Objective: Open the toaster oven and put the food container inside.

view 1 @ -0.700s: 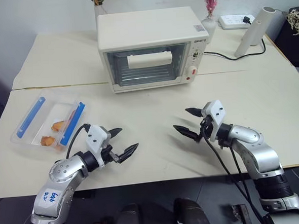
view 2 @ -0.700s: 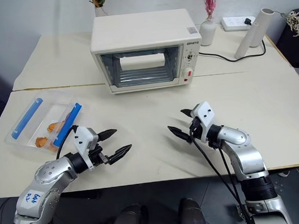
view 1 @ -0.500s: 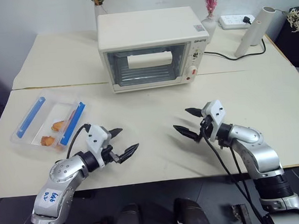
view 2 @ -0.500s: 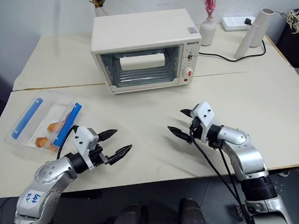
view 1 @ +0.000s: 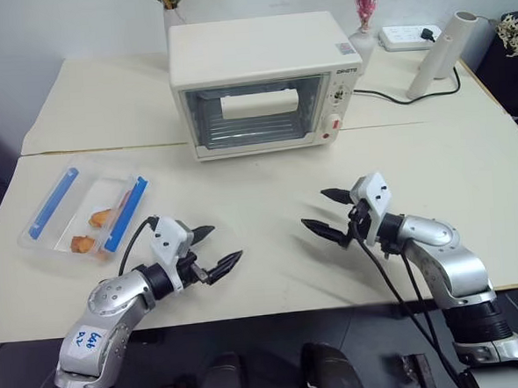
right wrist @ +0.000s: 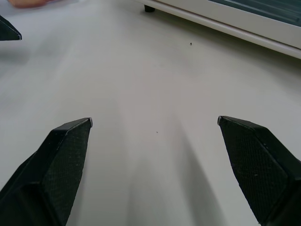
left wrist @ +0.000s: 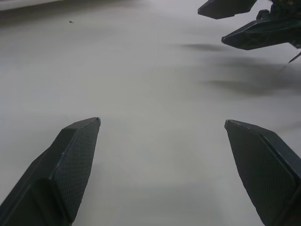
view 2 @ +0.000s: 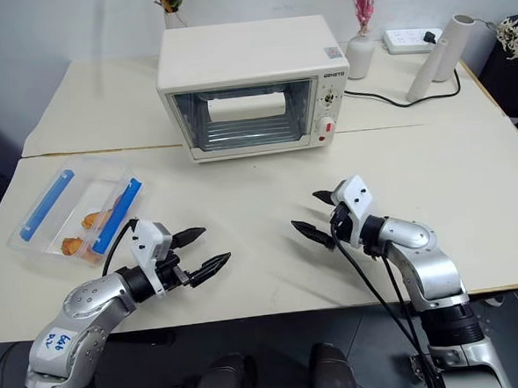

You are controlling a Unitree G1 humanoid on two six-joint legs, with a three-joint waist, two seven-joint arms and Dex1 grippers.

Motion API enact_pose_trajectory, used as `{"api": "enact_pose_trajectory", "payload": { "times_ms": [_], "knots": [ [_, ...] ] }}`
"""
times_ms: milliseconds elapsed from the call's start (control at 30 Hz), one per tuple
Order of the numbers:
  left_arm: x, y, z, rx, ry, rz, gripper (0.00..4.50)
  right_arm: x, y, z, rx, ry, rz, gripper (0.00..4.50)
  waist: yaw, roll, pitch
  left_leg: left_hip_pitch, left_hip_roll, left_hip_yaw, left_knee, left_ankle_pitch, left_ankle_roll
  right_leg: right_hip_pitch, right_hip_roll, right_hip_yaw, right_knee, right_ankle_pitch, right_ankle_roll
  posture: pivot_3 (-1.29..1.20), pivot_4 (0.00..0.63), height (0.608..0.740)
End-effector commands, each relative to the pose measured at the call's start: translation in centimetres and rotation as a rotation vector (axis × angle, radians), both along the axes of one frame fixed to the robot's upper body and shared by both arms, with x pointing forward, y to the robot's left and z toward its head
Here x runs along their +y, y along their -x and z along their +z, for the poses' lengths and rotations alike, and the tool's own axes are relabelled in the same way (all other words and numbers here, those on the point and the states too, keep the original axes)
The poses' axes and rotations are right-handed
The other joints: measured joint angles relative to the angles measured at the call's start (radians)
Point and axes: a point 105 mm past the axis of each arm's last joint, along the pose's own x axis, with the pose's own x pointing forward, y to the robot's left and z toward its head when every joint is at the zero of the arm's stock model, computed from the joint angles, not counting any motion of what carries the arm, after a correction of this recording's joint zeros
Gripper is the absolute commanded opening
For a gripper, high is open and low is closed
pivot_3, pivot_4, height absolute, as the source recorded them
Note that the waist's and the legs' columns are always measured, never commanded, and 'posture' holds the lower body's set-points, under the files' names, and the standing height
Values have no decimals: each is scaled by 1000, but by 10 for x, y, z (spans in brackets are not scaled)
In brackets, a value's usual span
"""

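Cream oven [view 1: 265, 84] sits well ahead of both my hands, glass door shut, nothing started yet. Left hand [view 1: 211, 248] and right hand [view 1: 329, 213] hover low over the surface [view 1: 468, 164], fingers spread wide, both empty, tips pointing toward each other. Container [view 1: 82, 211] lies beside and just beyond my left hand, clear box with blue clips, orange pieces inside.

Risks as I judge them:
- Door handle hard to make out from here; a poor hook on the top edge could slip, or drag the light oven forward instead of dropping the door.
- Container is shallow and slick; a pinch on one rim could tilt it and shift the food, or pop a clip.
- Carrying it across, the open door would stick out toward me. Easy to clip it.
- Cord [view 1: 394, 98] behind the oven, beyond my right hand, could snag.
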Motion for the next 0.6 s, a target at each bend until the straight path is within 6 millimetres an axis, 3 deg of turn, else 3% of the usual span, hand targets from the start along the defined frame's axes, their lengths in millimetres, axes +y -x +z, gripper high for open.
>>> {"api": "enact_pose_trajectory", "payload": {
  "times_ms": [33,167,333,467,600],
  "knots": [
    [-8,10,34,-33,102,-96,4500,6,0,31,-80,-37,41,4471,0,0,0,0,0,0,0,0,0,0,0,0,0,0,0,0,150,740],
    [-13,14,67,-51,152,-209,4500,13,-12,57,-95,-108,71,4471,-2,0,0,0,0,-1,1,1,-1,0,0,0,1,0,0,0,150,740],
    [-13,13,100,-119,80,-301,4500,22,-40,86,-164,-120,58,4471,-3,0,0,0,-1,-1,1,1,-1,0,0,0,1,0,0,0,150,740],
    [-4,-1,128,-206,19,-290,4500,27,-66,104,-206,-116,16,4471,-5,0,0,0,-2,0,1,1,-1,0,1,-1,0,0,0,0,150,740],
    [7,-13,143,-257,7,-235,4500,32,-78,111,-240,-115,2,4471,-7,0,0,0,-1,3,0,1,-1,0,2,-1,0,0,0,0,150,740]
  ]
}}
